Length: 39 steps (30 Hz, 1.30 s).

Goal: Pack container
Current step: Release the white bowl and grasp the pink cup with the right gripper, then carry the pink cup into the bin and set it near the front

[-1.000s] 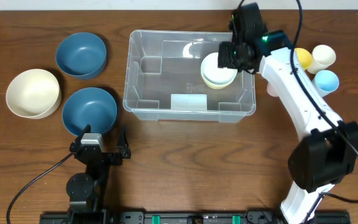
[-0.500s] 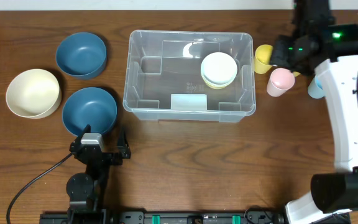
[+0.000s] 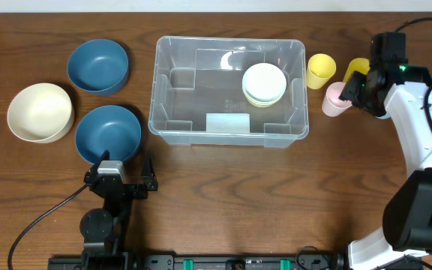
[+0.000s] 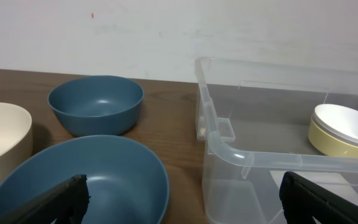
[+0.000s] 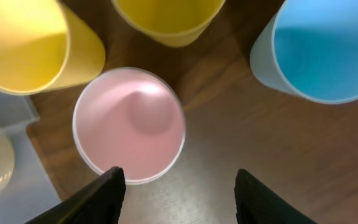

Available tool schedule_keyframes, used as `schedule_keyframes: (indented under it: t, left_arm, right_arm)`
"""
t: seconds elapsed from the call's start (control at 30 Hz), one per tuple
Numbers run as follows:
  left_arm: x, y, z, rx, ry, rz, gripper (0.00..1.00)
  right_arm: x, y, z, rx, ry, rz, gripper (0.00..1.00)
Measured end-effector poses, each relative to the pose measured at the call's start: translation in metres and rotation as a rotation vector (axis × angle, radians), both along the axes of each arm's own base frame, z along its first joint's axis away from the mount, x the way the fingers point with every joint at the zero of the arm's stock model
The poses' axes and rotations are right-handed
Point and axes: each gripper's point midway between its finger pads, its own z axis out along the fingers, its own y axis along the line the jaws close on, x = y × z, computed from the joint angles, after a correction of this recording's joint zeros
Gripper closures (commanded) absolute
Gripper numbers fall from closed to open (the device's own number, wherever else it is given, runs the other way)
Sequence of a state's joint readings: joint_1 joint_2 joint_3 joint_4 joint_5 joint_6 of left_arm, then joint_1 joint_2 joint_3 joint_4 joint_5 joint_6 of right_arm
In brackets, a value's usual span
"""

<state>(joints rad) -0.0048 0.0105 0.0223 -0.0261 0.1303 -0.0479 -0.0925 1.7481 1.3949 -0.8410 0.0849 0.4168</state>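
Observation:
The clear container [image 3: 172,112] stands mid-table with a white label on its near side. A stack of cream and white bowls [image 3: 264,83] sits in its right half. My right gripper [image 3: 349,93] is open and empty, hovering low over the table just right of a pink cup [image 3: 333,99]. In the right wrist view the pink cup [image 5: 129,124] sits by the left finger and bare wood lies between the fingers of the gripper [image 5: 179,193]. My left gripper [image 3: 119,178] is open and empty at the near left, facing the container [image 4: 272,158].
Two yellow cups [image 3: 320,70] [image 3: 356,69] and a light blue cup [image 5: 322,50] stand close around the pink one. Two blue bowls [image 3: 98,65] [image 3: 108,134] and a cream bowl [image 3: 40,112] sit left of the container. The nearer blue bowl [image 4: 73,180] is right before my left gripper.
My right arm has left the bowl stack in the container, swung right past the container's edge and come down over the cups beside the pink one. The left arm has not moved.

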Motion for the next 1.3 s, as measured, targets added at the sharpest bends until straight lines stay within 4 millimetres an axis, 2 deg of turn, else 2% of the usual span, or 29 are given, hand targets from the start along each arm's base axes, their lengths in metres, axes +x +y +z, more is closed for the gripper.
schedule_keyframes:
  t: [0.23,0.43,0.5,0.6,0.67,0.87,1.0,1.1,1.2,1.3]
  left_arm:
    - [0.0,0.0,0.0,0.0,0.0,0.0,0.02]
    - [0.0,0.0,0.0,0.0,0.0,0.0,0.02]
    - [0.0,0.0,0.0,0.0,0.0,0.0,0.02]
    - [0.0,0.0,0.0,0.0,0.0,0.0,0.02]
    - [0.0,0.0,0.0,0.0,0.0,0.0,0.02]
    - [0.0,0.0,0.0,0.0,0.0,0.0,0.02]
    - [0.0,0.0,0.0,0.0,0.0,0.0,0.02]
    - [0.0,0.0,0.0,0.0,0.0,0.0,0.02]
    - [0.0,0.0,0.0,0.0,0.0,0.0,0.02]
    - [0.0,0.0,0.0,0.0,0.0,0.0,0.02]
  right_arm:
    - [0.009,-0.001,-0.008,0.005,-0.05,-0.009,0.45]
    - [0.004,-0.001,-0.042,0.013,-0.011,-0.02,0.49]
    - [0.0,0.0,-0.057,0.018,0.02,-0.024,0.55]
    - [-0.003,0.0,-0.069,0.024,0.048,-0.025,0.7]
    - [-0.003,0.0,-0.07,0.025,0.051,-0.028,0.79]
    - [-0.006,0.002,-0.071,0.043,0.062,-0.049,0.99]
    - [-0.013,0.005,-0.066,0.052,0.077,-0.043,0.99]
    - [-0.021,0.006,-0.052,0.056,0.072,-0.041,0.99]
    - [-0.027,0.008,-0.016,0.055,-0.001,-0.037,0.99]
    - [-0.03,0.014,0.043,0.055,-0.158,-0.014,0.99]
